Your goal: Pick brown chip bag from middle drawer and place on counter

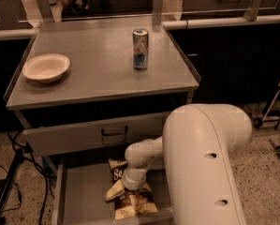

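The brown chip bag (pixel 117 173) lies crumpled on the floor of the open middle drawer (pixel 83 198), at the bottom of the view, right of the drawer's centre. My gripper (pixel 133 187) points straight down onto the middle of the bag and hides part of it; the bag's lower end (pixel 132 205) shows beneath it. My arm's large white housing (pixel 205 163) covers the drawer's right side. The counter (pixel 97 74) is above the drawers.
A silver-blue drink can (pixel 140 49) stands right of the counter's centre and a pale bowl (pixel 46 68) sits at its left. A shut drawer front with a dark handle (pixel 114 131) is above the open drawer. Dark cables (pixel 8 172) hang at the left.
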`<act>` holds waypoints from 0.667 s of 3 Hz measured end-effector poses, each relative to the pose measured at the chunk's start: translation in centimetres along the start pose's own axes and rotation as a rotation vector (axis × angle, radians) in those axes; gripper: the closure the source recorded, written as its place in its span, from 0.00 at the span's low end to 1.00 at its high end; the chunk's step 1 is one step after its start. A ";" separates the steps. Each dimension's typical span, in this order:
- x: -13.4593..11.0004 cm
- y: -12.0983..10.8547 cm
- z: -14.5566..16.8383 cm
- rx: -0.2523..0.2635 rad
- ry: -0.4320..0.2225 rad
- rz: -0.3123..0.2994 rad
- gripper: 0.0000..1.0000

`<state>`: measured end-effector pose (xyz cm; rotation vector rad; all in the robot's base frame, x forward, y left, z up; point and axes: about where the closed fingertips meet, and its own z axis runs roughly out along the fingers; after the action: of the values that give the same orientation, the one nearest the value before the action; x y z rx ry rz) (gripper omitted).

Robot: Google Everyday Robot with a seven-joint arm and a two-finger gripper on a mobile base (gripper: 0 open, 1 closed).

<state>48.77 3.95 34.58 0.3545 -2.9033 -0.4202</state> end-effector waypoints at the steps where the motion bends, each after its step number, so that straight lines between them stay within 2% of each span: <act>1: -0.1 0.0 0.3 -0.002 0.002 -0.003 0.19; 2: -0.1 0.0 0.3 -0.002 0.002 -0.003 0.42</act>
<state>48.77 4.04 34.30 0.3583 -2.9002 -0.4229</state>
